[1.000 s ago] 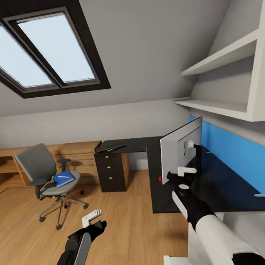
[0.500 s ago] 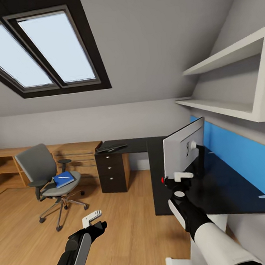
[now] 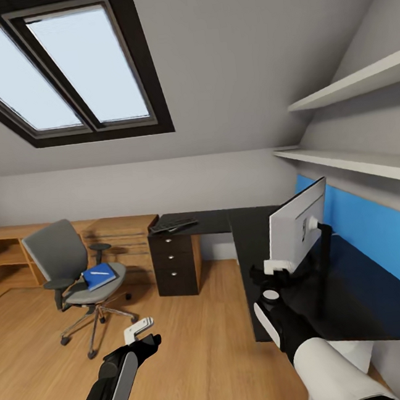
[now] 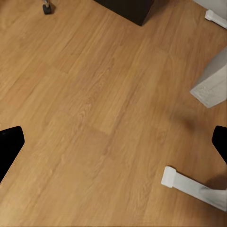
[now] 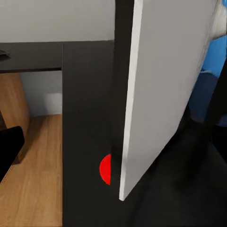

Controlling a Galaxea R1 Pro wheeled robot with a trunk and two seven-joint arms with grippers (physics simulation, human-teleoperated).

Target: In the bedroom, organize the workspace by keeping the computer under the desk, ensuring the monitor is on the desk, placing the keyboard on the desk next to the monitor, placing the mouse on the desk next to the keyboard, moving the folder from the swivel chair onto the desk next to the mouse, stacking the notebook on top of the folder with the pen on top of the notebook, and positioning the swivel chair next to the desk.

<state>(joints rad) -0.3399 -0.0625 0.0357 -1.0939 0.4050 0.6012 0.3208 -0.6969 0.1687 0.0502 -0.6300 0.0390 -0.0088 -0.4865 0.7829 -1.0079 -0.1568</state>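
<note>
The monitor (image 3: 297, 226) stands tilted on the black desk (image 3: 254, 237), its white back towards me. My right gripper (image 3: 276, 271) is open at the monitor's lower near corner. In the right wrist view the monitor's edge (image 5: 156, 94) runs between the jaws, with one black fingertip (image 5: 9, 151) far to the side. My left gripper (image 3: 140, 332) hangs open over the wooden floor (image 4: 104, 104), holding nothing. The grey swivel chair (image 3: 60, 253) stands at the left, apart from the desk. On its seat lies the blue folder (image 3: 100, 276) with the white pen (image 3: 98, 272) on it. The keyboard (image 3: 173, 226) lies on the desk's far wing.
A black drawer unit (image 3: 175, 262) stands under the desk's far wing, with a light wooden chest (image 3: 120, 234) beside it. A blue panel (image 3: 378, 235) backs the desk under white shelves (image 3: 357, 157). A red spot (image 5: 106, 169) shows on the desktop by the monitor. White desk feet (image 4: 189, 184) rest on the floor.
The whole view has shifted, with desk and monitor sliding right and looming larger, so the camera moved. My right gripper stays at the monitor's lower corner. The left arm looks unchanged.
</note>
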